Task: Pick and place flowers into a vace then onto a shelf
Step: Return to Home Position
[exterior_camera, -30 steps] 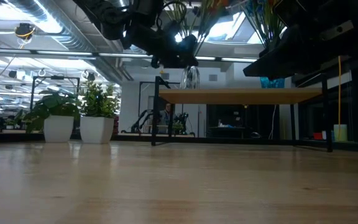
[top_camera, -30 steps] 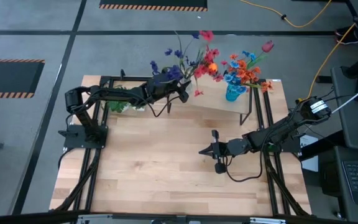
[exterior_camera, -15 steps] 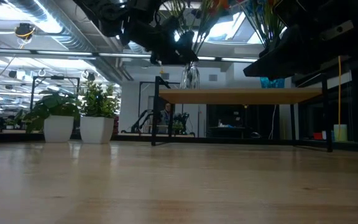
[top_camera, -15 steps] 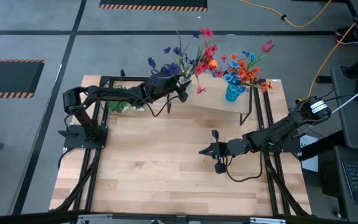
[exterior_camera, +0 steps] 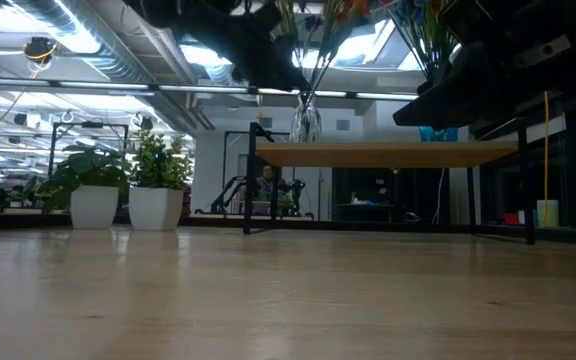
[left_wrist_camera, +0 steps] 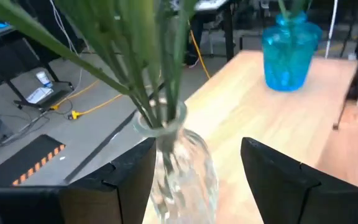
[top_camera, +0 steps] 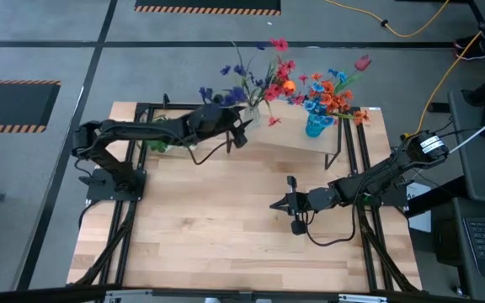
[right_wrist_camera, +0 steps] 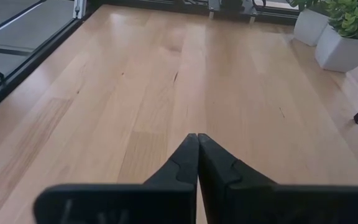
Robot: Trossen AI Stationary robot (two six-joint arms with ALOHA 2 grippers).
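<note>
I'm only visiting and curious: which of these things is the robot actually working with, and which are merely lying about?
In the job: flowers, clear vase, blue vase, shelf under both, left tool open, facing the clear vase, right tool shut over the tabletop.

Just about: white-potted plant, second potted plant.

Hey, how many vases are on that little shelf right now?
2. The clear vase stands at the shelf's left end, just beyond the open left gripper's fingertips; the blue vase stands toward its right end. The right gripper hangs shut over the table.
</note>
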